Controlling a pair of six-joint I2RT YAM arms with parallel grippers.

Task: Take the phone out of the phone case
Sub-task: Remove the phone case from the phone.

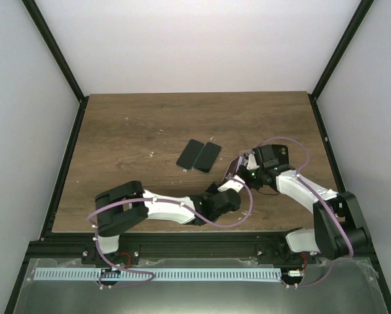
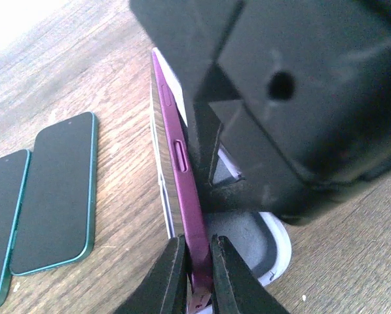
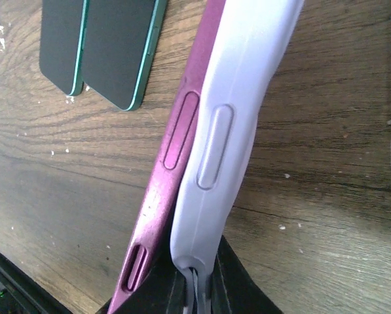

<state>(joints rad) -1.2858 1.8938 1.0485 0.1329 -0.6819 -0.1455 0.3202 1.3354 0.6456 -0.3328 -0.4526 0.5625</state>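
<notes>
Sticking partway out of its case, the purple phone point(image 2: 182, 163) stands on its thin side near the middle of the table point(image 1: 136, 124), a bit toward the right edge. The left gripper point(image 2: 196, 278) has its two fingers pinched tight on the phone's end. The right gripper point(image 3: 195, 291) has its fingers pinched on the lip of the pale lilac case point(image 3: 241, 98).

I think the job is mostly a slow tug. Each arm should pull its own way, gently, so the case peels off and neither grip slips. A hard yank could make the phone pop loose and fall.

The phone is thin and shiny, with a long button and a short button on its side. The case looks soft and bendy. It curves away from the phone and has bumps over the buttons. I cannot tell if the phone touches the wood.

Two dark phones point(image 1: 199, 156) with green rims lie flat side by side, just toward the back edge.
</notes>
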